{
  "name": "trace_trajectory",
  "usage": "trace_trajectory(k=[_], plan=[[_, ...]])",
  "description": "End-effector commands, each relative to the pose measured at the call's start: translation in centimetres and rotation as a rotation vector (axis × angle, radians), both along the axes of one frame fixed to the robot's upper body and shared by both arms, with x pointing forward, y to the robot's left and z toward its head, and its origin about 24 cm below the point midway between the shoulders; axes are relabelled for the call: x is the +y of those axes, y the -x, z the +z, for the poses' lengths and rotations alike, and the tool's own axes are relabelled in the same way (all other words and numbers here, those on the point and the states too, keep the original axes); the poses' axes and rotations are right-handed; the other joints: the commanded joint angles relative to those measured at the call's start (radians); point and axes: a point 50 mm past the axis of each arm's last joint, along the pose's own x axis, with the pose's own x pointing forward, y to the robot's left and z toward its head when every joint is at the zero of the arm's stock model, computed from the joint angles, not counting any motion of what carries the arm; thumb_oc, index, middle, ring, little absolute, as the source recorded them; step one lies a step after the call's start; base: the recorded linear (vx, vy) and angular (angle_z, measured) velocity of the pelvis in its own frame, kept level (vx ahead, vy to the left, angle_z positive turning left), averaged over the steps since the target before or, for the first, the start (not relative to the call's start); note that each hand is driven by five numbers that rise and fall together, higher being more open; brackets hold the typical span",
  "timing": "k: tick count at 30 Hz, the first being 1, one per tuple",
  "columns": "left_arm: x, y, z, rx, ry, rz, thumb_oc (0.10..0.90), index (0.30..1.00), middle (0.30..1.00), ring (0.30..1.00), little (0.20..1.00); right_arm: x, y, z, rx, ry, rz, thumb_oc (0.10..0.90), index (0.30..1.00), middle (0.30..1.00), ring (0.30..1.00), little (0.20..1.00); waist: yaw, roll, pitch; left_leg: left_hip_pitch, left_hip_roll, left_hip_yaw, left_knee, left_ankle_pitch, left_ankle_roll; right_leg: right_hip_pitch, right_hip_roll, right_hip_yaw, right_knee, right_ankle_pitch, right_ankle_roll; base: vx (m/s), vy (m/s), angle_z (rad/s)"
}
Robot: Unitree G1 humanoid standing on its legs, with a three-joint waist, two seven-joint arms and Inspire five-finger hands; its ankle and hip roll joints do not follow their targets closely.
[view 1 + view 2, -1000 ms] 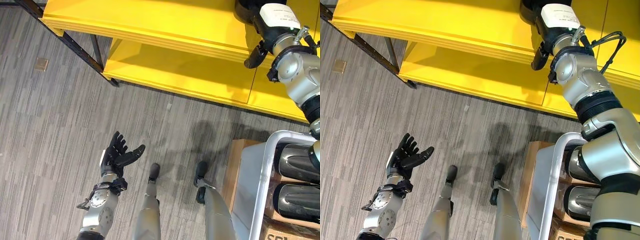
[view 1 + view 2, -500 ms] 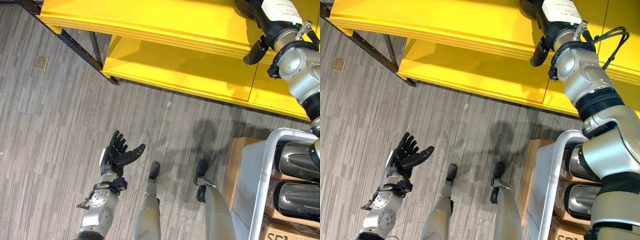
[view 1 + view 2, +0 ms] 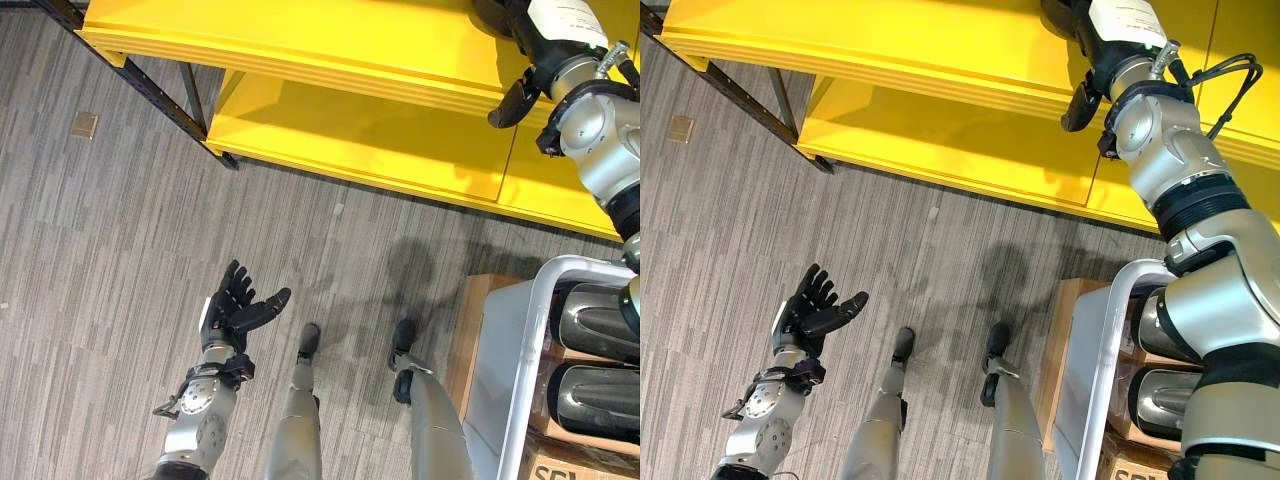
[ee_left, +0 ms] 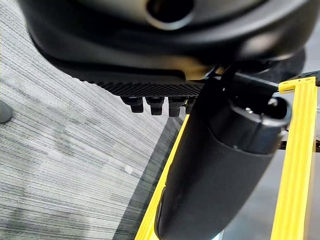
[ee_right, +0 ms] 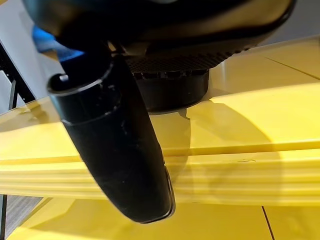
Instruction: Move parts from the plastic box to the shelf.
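Note:
My right hand (image 3: pixel 512 102) reaches onto the top board of the yellow shelf (image 3: pixel 300 45) at the upper right. Its thumb (image 5: pixel 115 145) hangs straight past the board's front edge. A dark round part (image 5: pixel 172 92) stands on the shelf just beyond the palm, and the thumb does not touch it. The white plastic box (image 3: pixel 522 340) stands at the lower right, with shiny metal cylinder parts (image 3: pixel 600 322) lying in it. My left hand (image 3: pixel 234 310) hovers well above the floor at the lower left, open and empty, its fingers (image 4: pixel 150 104) straight.
The shelf's lower board (image 3: pixel 380 140) lies under the top one. A black frame leg (image 3: pixel 150 92) slants to the floor at the left. A cardboard box (image 3: pixel 466 330) sits beside the plastic box. Grey striped carpet (image 3: pixel 120 250) covers the floor.
My right arm has crept slightly farther up over the top shelf board. The left hand has stayed where it was.

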Motion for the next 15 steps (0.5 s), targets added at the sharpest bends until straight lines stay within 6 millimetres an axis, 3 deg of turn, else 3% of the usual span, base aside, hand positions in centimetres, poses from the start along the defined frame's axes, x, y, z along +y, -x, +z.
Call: trace_trajectory(k=[1,8,15], plan=[[0.8,-0.6,3.7,-0.174,-0.079,-0.041,0.9,1.0,1.0,1.0,1.0,-0.2,1.5,3.8,-0.133,0.066,-0.002,0.9,1.0,1.0,1.0,1.0,0.004,-0.012,-0.025,0.254,0.109,0.023,-0.02,0.096,-0.018,0.069,-0.081,0.081,-0.085,0.062,0.162,-0.01,0.02,0.15],[0.8,-0.5,3.5,-0.154,-0.109,-0.085,0.9,1.0,1.0,1.0,1.0,-0.2,1.7,1.4,-0.058,0.087,0.05,0.9,1.0,1.0,1.0,1.0,-0.019,-0.049,-0.066,0.346,0.091,0.031,-0.02,0.009,0.004,0.193,-0.095,0.081,-0.14,0.086,0.182,0.0,0.057,0.08],[1.1,0.0,3.0,-0.127,-0.12,-0.101,0.9,1.0,1.0,1.0,1.0,-0.8,1.7,-0.6,-0.007,0.067,0.061,0.9,1.0,1.0,1.0,1.0,-0.033,-0.062,-0.096,0.403,0.072,0.043,-0.02,-0.042,0.018,0.285,-0.105,0.079,-0.208,0.11,0.195,0.01,0.064,-0.03]])
